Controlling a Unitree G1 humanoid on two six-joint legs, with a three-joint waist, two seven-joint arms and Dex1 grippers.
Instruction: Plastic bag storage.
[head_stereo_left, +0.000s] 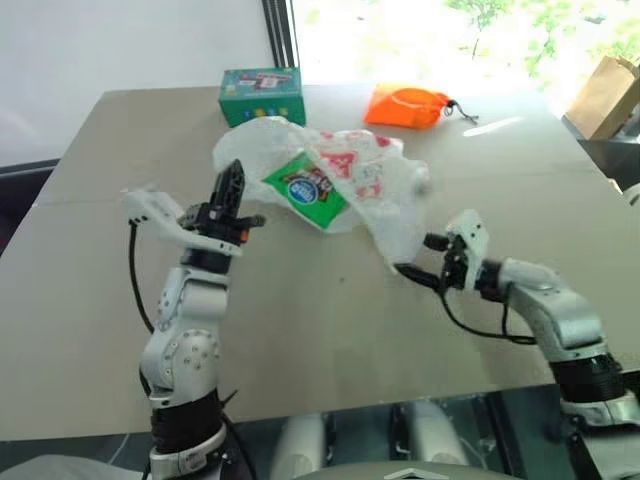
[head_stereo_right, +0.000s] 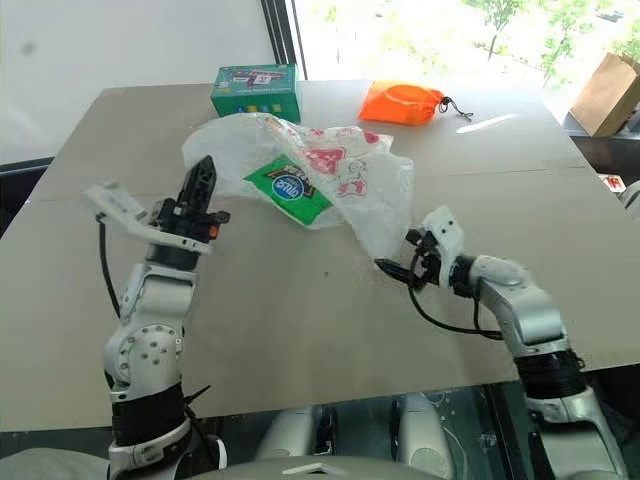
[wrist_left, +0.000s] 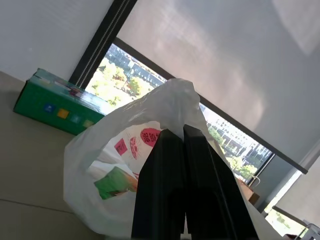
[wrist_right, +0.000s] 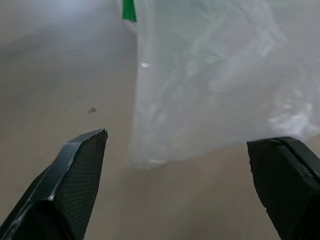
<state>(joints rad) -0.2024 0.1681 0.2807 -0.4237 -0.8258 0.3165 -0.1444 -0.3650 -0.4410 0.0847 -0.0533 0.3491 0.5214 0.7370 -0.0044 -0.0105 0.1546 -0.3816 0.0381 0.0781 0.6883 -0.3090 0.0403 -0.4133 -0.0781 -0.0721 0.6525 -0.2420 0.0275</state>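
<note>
Plastic bag (head_stereo_left: 345, 180): thin crinkly translucent white w/ red printed patches; spread mid-worktop, far side of centre, betw. the two arms. One end lifted at robot's left, other end trails down toward robot's right.
Inside bag: shiny green snack packet (head_stereo_left: 305, 188) seen thru the film, lying tilted.
Left gripper (head_stereo_left: 229, 190): raised off worktop, pointing up & fwd at bag's left edge. Fingers (wrist_left: 185, 165) clenched tight together; in left wrist view bag film bunches at their tips. Looks pinched there, but can't tell for sure that film is caught betw. them.
Right gripper (head_stereo_right: 400, 268): low over worktop, just beside bag's near-right corner, aimed toward robot's left. Fingers (wrist_right: 80, 170) released, standing wide apart; bag's edge hangs in front of the gap, not touching either one. Nothing gripped.
Worktop (head_stereo_left: 300, 330): plain beige-grey surface w/ a seam line across.
Green box (head_stereo_left: 262, 95): far-left part of worktop, beyond bag, apart from it.
Orange pouch (head_stereo_left: 405, 105): fabric, drawstring; far side, right of the box, apart from bag.
Brown paper bag (head_stereo_left: 605, 95): off worktop, far right, by the window.
</note>
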